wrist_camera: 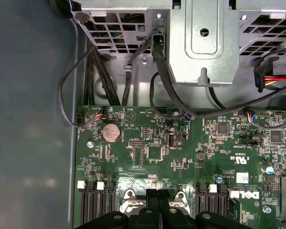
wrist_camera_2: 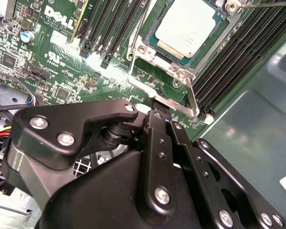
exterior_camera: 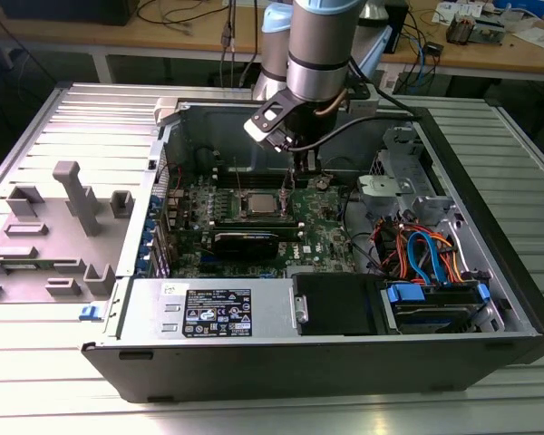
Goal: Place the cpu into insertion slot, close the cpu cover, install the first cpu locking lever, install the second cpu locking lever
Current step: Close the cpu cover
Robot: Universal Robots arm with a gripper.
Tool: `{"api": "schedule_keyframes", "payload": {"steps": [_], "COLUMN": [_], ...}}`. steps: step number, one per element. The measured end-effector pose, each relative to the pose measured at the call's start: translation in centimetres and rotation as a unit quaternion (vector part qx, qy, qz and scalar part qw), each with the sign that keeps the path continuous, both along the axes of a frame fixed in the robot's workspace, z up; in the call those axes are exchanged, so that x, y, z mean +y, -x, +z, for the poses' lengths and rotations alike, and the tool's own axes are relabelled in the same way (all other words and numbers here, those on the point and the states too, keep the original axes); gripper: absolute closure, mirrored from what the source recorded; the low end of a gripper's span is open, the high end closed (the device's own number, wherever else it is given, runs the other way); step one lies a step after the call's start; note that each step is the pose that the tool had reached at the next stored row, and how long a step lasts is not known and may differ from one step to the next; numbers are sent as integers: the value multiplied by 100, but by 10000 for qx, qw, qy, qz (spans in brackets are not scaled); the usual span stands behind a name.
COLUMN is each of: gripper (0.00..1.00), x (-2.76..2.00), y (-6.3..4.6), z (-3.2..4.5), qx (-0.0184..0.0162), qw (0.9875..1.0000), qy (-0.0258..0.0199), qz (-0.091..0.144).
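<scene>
Open computer case (exterior_camera: 494, 299); its green motherboard (wrist_camera: 181, 157) surrounds the insertion slot (wrist_camera_2: 138, 50). Just beside the slot hangs the gripper (wrist_camera_2: 157, 102), fingers together. The cpu cover (wrist_camera_2: 174, 64) stands open beside the slot, leaving the seated cpu (wrist_camera_2: 188, 26) uncovered.

table (exterior_camera: 36, 381): ribbed grey metal | behind: wooden workbench (exterior_camera: 63, 41), cables (exterior_camera: 177, 14) strewn | beneath bench: dark floor (exterior_camera: 18, 72)
</scene>
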State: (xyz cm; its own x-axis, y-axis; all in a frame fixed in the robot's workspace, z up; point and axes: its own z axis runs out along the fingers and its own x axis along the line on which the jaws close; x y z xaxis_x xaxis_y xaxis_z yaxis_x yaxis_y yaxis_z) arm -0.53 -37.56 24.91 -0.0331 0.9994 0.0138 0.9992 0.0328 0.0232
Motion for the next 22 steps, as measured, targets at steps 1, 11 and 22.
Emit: {"api": "schedule_keyframes", "payload": {"steps": [1, 11, 22], "gripper": [89, 89, 89], "x": [0, 0, 0], "y": [4, 38, 113], "z": [0, 0, 0], "qx": [0, 0, 0], "qw": [10000, 10000, 10000], "qy": [0, 0, 0], "qz": [0, 0, 0]}}
